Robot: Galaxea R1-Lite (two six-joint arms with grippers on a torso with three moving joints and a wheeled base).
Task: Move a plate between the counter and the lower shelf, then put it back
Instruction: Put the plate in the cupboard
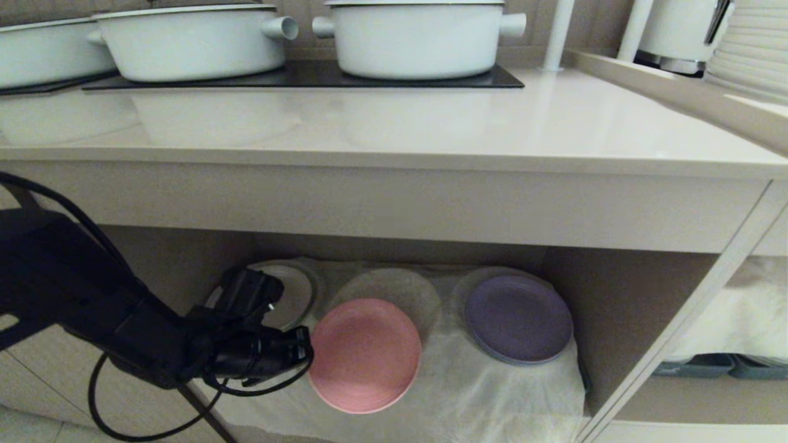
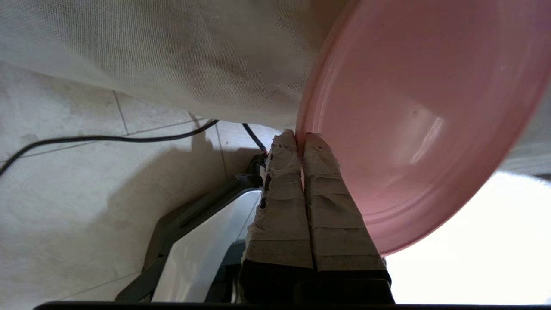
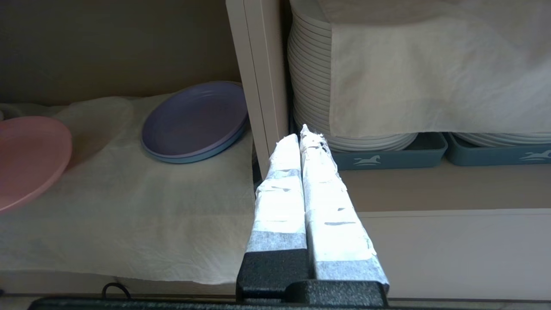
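Observation:
The pink plate (image 1: pixel 364 355) hangs tilted over the front of the lower shelf (image 1: pixel 492 394), above its white gauzy cloth. My left gripper (image 1: pixel 308 354) reaches in from the left and is shut on the plate's left rim. In the left wrist view the taped fingers (image 2: pixel 280 193) pinch the rim of the plate (image 2: pixel 422 120), and my left gripper (image 2: pixel 300 135) shows no gap. The counter (image 1: pixel 394 123) runs above, glossy beige. My right gripper (image 3: pixel 301 135) is shut on nothing, parked before the shelf's divider. From there the plate (image 3: pixel 30 159) shows at the far side.
A purple plate (image 1: pixel 518 319) lies at the shelf's right, a beige plate (image 1: pixel 295 295) at the back left behind my arm. White pots (image 1: pixel 418 37) stand on the black hob. A divider post (image 3: pixel 258 86) separates the cubby with stacked white plates (image 3: pixel 310 77) in blue trays (image 3: pixel 387 157).

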